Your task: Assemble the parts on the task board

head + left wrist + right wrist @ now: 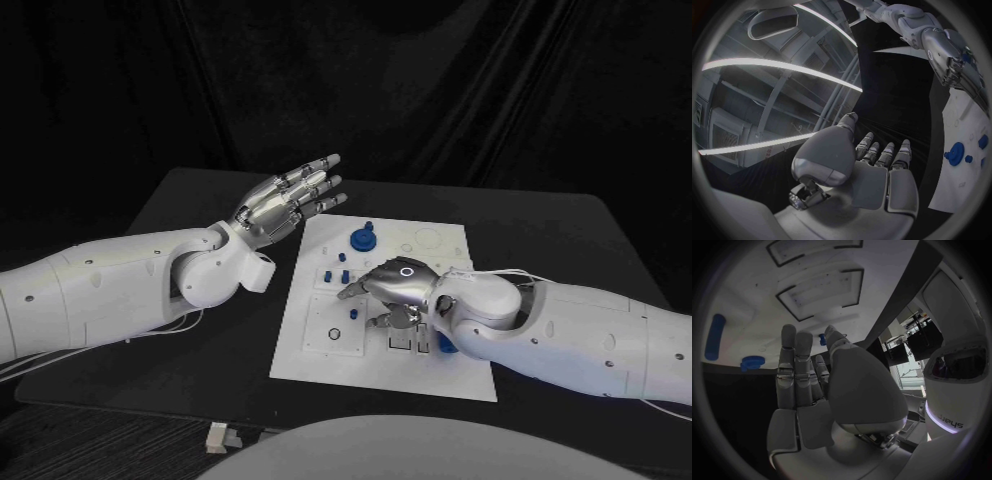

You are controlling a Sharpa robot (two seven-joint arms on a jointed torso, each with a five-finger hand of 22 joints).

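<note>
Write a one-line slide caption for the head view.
Right hand reaches over the white task board among blue parts, while the left hand hovers open, fingers spread, beside the board.

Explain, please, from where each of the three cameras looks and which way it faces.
Head view: from the robot's head, down at the black table and white task board; both arms, left hand and right hand show.
Left wrist view: behind the left hand, facing along its straight fingers; the board lies to one side.
Right wrist view: behind the right hand, facing the board.
All three share the board and its blue parts.
</note>
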